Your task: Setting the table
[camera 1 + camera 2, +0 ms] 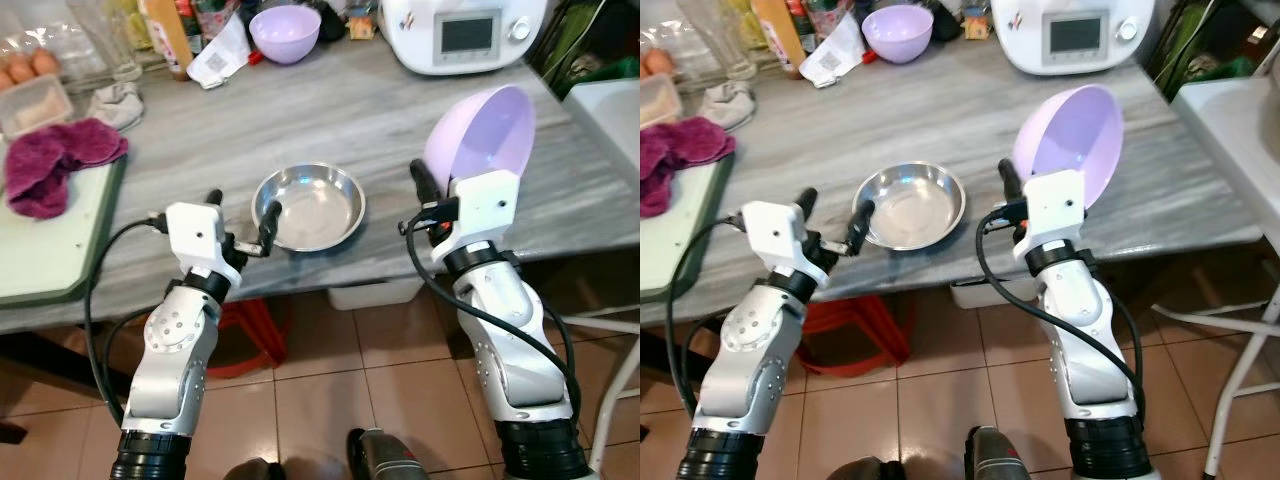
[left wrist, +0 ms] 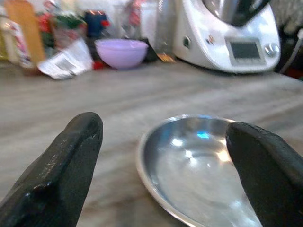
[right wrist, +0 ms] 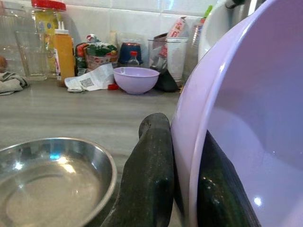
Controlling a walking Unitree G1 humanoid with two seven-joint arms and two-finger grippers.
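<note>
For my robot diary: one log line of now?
right hand: holds purple bowl tilted | left hand: open by steel bowl | counter

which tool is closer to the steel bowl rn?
Left. The left tool is open at the steel bowl, one finger at its near rim. The right tool is off to its right, shut on a lilac bowl.

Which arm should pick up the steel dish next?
Left. The left claw is open right at the steel dish rim, with one finger over it. The right claw is busy, shut on the tilted purple bowl.
</note>
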